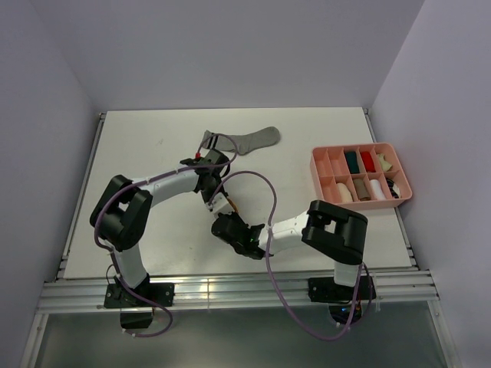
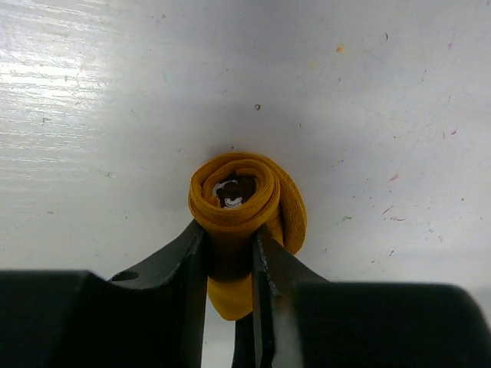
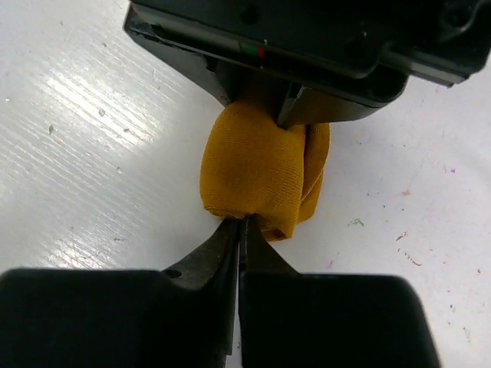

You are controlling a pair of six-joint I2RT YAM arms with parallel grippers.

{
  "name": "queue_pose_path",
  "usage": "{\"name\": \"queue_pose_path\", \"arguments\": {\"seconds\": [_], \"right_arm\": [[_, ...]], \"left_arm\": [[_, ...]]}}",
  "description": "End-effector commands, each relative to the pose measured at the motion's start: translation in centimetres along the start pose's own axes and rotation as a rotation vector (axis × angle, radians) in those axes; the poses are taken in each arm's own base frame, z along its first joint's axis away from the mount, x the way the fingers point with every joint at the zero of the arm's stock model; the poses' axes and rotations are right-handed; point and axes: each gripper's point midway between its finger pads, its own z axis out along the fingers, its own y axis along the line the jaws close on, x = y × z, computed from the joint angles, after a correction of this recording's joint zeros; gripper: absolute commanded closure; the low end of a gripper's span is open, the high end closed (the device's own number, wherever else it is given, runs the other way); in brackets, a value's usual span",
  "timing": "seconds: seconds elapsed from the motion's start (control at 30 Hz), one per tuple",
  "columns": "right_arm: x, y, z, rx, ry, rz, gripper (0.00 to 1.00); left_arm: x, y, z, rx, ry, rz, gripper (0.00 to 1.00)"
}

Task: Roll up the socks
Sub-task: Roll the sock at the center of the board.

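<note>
Fingers (image 2: 182,264) of our left gripper (image 2: 229,231) squeeze the sock (image 2: 245,192), rolled up on the table (image 1: 153,138). Our right gripper (image 3: 241,224) is pinched shut on its edge. We should tuck that edge in slowly and snugly.

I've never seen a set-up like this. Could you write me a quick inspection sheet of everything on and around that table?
Surface: white table, small specks and scuffs.
Job's things: mustard sock rolled into a coil between the two grippers; grey sock lying unrolled at the far side.
Clutter: pink tray on the right, small rolled bundles in its compartments.
Grippers: left gripper clamped on the mustard sock; right gripper shut, tips at the roll's edge.
Cables: purple cables loop along both arms and hang below the front edge.
Surroundings: plain pale walls on three sides; metal rail along the near edge.
</note>
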Motion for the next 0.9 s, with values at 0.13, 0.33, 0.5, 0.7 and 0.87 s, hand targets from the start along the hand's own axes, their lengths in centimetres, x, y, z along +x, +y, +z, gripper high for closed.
{"name": "queue_pose_path", "arguments": {"seconds": [0.13, 0.33, 0.5, 0.7, 0.87], "right_arm": [[1.7, 0.7, 0.2, -0.090, 0.044, 0.091, 1.00], [1.8, 1.2, -0.8, -0.271, 0.089, 0.211, 1.00], [1.4, 1.1, -1.3, -0.388, 0.110, 0.300, 1.00], [1.5, 1.4, -1.8, -0.521, 0.134, 0.418, 1.00], [2.0, 1.0, -1.8, -0.567, 0.155, 0.501, 1.00]], "left_arm": [[2.5, 0.3, -0.5, 0.008, 0.093, 0.017, 0.66], [1.9, -0.1, -1.0, 0.073, 0.082, -0.029, 0.51], [1.0, 0.1, -1.2, 0.122, 0.053, -0.075, 0.41], [0.4, 0.4, -1.1, 0.161, 0.033, -0.149, 0.39], [-0.2, 0.2, -1.4, 0.200, 0.007, -0.181, 0.41]]}}
